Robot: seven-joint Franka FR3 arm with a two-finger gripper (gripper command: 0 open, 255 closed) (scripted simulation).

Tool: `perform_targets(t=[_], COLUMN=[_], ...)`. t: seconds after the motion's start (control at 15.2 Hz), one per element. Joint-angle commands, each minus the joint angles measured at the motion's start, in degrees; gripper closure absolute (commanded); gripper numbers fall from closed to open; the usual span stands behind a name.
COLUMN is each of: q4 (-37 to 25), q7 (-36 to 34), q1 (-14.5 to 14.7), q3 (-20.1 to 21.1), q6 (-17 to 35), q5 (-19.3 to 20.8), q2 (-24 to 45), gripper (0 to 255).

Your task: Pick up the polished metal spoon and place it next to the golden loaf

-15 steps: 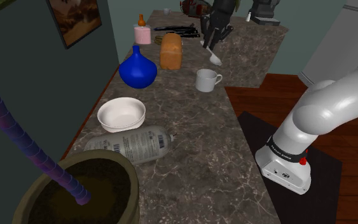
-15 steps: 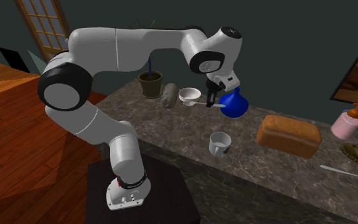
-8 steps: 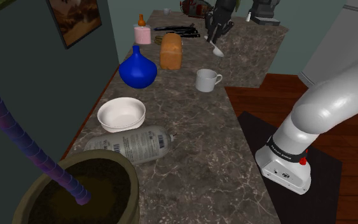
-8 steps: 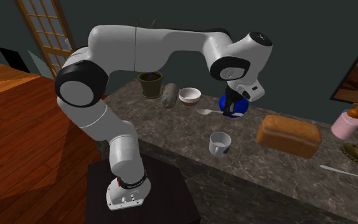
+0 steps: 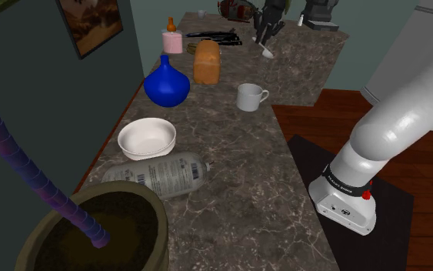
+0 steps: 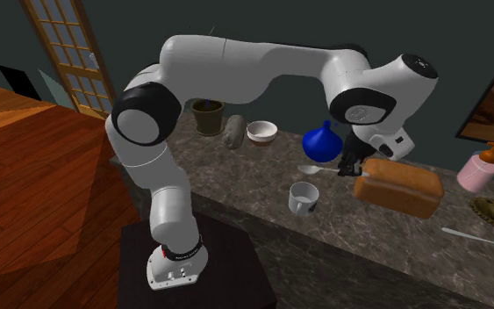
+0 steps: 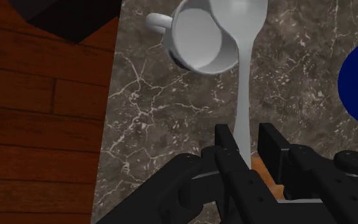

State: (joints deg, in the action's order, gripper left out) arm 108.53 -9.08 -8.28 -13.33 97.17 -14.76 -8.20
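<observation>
1. Swung onward since a second ago: claw (image 6: 352, 167) and spoon (image 6: 315, 169) carried from in front of the blue vase (image 6: 322, 142) to the end of the loaf (image 6: 398, 186) at the second exterior view's left. Seen from the shoulder view, gone farther along the desk (image 5: 230, 177), past the mug (image 5: 249, 97).
2. Gripped partway along the handle, with the bowl reaching out ahead of the claw (image 7: 247, 137). Probably done so the spoon (image 7: 241, 76) can be laid flat without the fingers striking the desk (image 7: 165, 121).
3. Held up off the surface, likely to clear the mug (image 7: 196, 41), over which the bowl hangs in the wrist view; no touch between them that can be made out.
4. Drawn in narrow, both black fingers pressed on either side of the thin handle. Nothing else in contact with the claw (image 5: 262, 32).
5. Not yet set down: spoon (image 5: 268, 53) aloft in the grasp, near the loaf (image 5: 206, 61) on its right in the shoulder view. Lowering and release judged to be what remains.
</observation>
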Motion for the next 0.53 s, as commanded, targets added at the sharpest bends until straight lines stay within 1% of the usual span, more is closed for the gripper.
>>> perform_targets(t=[0.0, 0.13, 0.2, 0.46], q4=[-4.7, -9.2, -12.7, -9.5], q7=[2.4, 4.6, 6.2, 6.9], q1=[-0.9, -1.9, -2.8, -2.8], q3=[-1.5, -2.9, -3.8, -3.6], q6=[-1.6, -3.1, -4.3, -1.3], q5=[-0.5, -1.3, -1.9, -2.0], q2=[3.8, 7.7, 10.6, 10.4], gripper=[255, 255, 255, 255])
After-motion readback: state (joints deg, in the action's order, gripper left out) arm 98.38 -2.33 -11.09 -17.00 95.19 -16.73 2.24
